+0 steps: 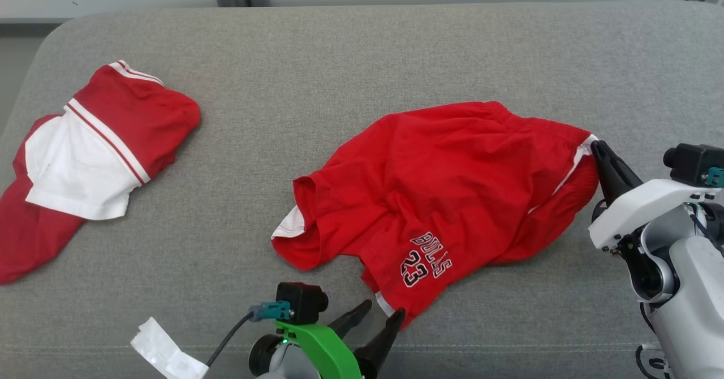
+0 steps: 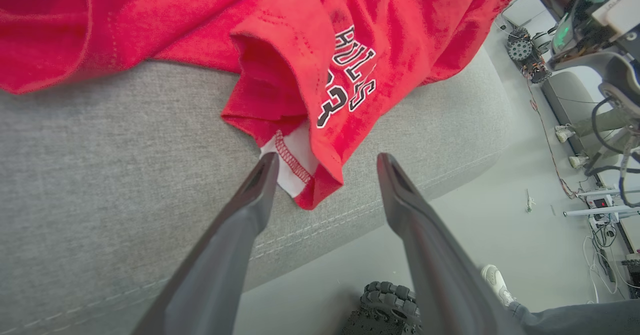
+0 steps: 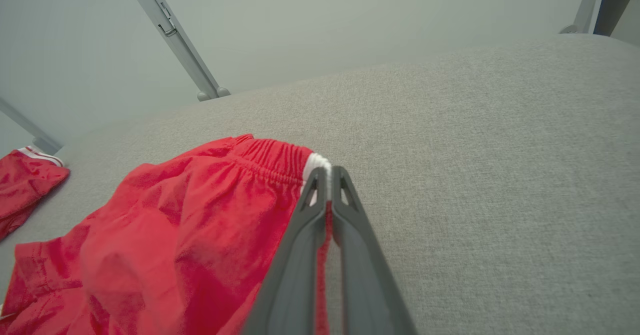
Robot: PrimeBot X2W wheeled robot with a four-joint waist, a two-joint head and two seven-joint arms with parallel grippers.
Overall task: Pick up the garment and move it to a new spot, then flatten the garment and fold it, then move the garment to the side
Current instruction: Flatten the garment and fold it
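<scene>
— Pincers first. In the head view, the right pincer is squeezing shut on the far right corner of the red shorts. The left pincer is standing wide open by the near leg, holding nothing.
— Where are the shorts lying?
— They are lying crumpled in the middle of the gray couch, well apart from another red and white garment on the left.
— And the left wrist view?
— The open fingers are sitting on either side of the leg hem, right by the couch edge. The floor and a person's shoe are showing below.
— Right wrist view?
— The waistband is being pinched at its white stripe. I think the cloth is light, soft and floppy, so hems and corners are looking like the best holds. Lots of bare couch is lying beyond for moving.
</scene>
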